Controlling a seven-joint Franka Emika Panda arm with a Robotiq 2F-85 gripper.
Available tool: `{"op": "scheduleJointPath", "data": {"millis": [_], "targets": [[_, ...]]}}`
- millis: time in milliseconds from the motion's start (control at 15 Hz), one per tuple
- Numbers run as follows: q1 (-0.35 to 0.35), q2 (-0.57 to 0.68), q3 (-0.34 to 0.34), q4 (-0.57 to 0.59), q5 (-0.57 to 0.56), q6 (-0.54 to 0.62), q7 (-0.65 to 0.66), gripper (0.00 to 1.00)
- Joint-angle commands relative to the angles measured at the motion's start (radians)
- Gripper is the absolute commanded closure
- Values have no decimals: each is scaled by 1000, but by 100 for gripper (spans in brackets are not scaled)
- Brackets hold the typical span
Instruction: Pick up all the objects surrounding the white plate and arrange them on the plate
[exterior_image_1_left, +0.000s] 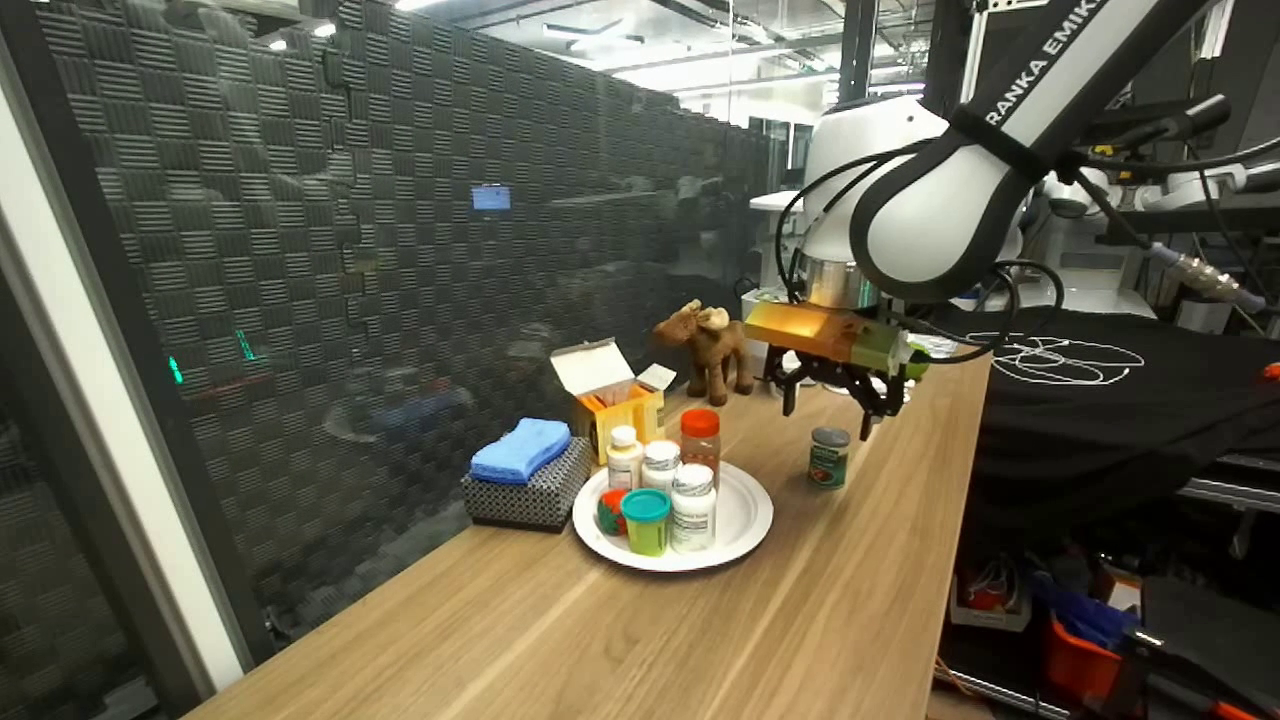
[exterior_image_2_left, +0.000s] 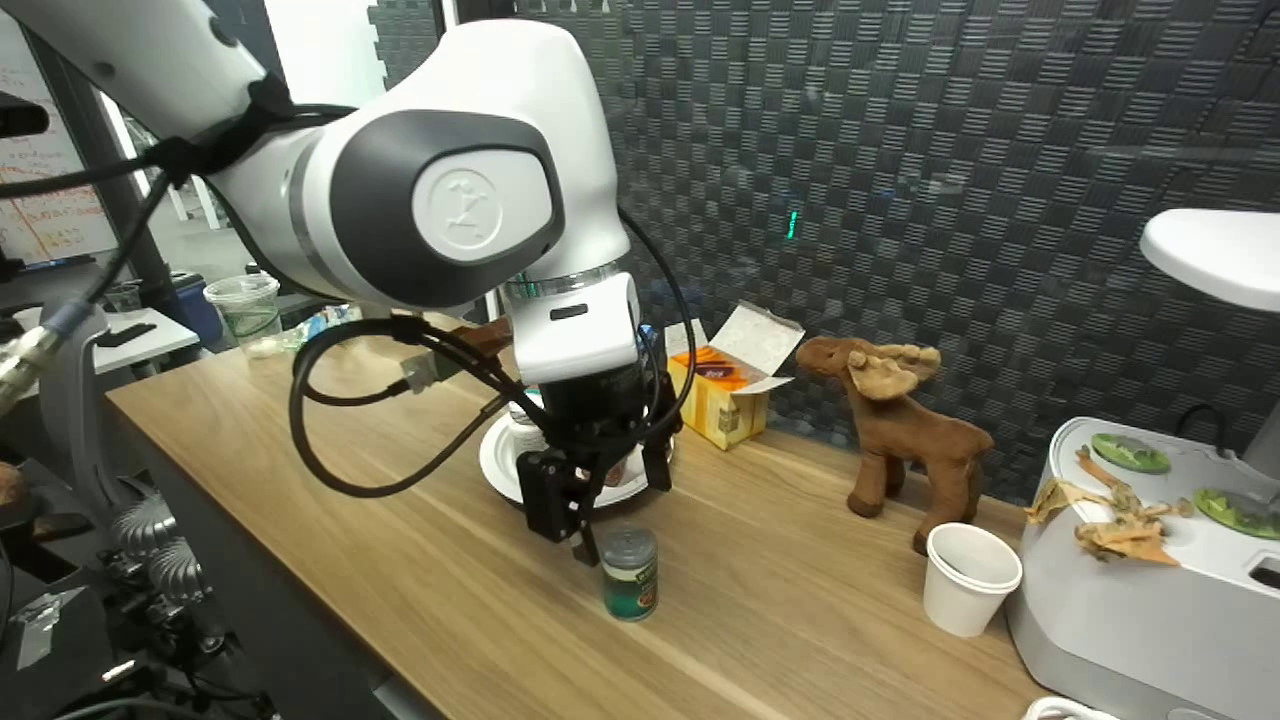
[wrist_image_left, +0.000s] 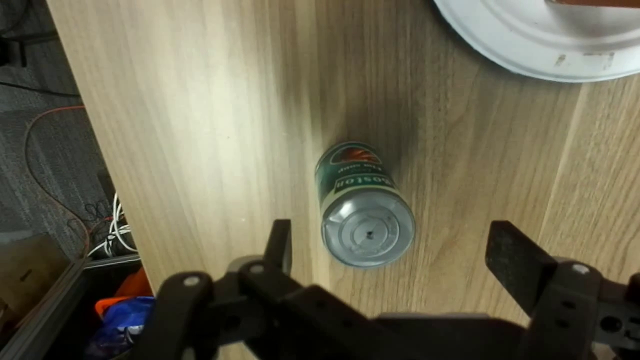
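Gripper (wrist_image_left: 391, 241) hung spread wide above the green can (wrist_image_left: 366, 205), holding nothing; can stood on the desk (exterior_image_1_left: 700, 640), off the white plate (exterior_image_1_left: 745, 512) with its bottles (exterior_image_1_left: 693, 512). Looked like lining up the last pick tbh; next move needed centering, lowering, squeezing.

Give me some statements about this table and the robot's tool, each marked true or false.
1. A green can stands outside the white plate. True.
2. The tool is gripping that can. False: the tool is open and holds nothing.
3. The jar with the red-orange lid stands on the plate. True.
4. Only one white bottle is on the plate. False: three white bottles are.
5. The yellow carton is open. True.
6. The toy moose is lying down. False: the toy moose stands on its feet.
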Motion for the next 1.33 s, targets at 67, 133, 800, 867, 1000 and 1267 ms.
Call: {"op": "scheduleJointPath", "data": {"millis": [67,133,800,867,1000,1267], "targets": [[18,-15,-18,2,-5,-27,-7,0],[15,-2,-17,6,3,-24,-15,0],[18,24,-23,16,14,-20,-23,30],[19,22,-24,15,10,-20,-21,37],[19,12,-26,6,9,-16,-19,55],[24,1,-33,-2,-6,-21,0,80]]}}
